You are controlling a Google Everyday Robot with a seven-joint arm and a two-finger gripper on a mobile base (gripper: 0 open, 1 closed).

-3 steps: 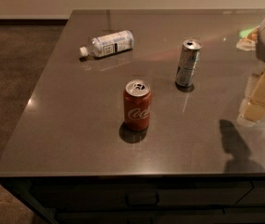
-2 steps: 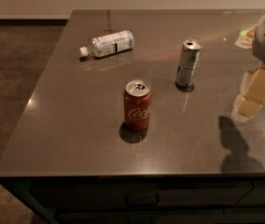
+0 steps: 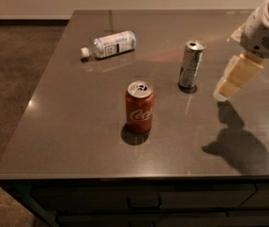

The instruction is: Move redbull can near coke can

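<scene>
The redbull can (image 3: 191,64) stands upright on the dark table (image 3: 77,126), right of centre. The coke can (image 3: 139,107) stands upright nearer the front, to the left of the redbull can and apart from it. My gripper (image 3: 224,91) hangs above the table to the right of the redbull can, a short way from it, with its cream fingers (image 3: 238,74) pointing down and left. It holds nothing.
A clear plastic bottle (image 3: 110,44) with a white label lies on its side at the back left. The table's front edge runs along the bottom, with drawers (image 3: 144,202) below. Brown floor lies to the left.
My gripper has moved left, closer to the redbull can. The cans and the bottle have not moved.
</scene>
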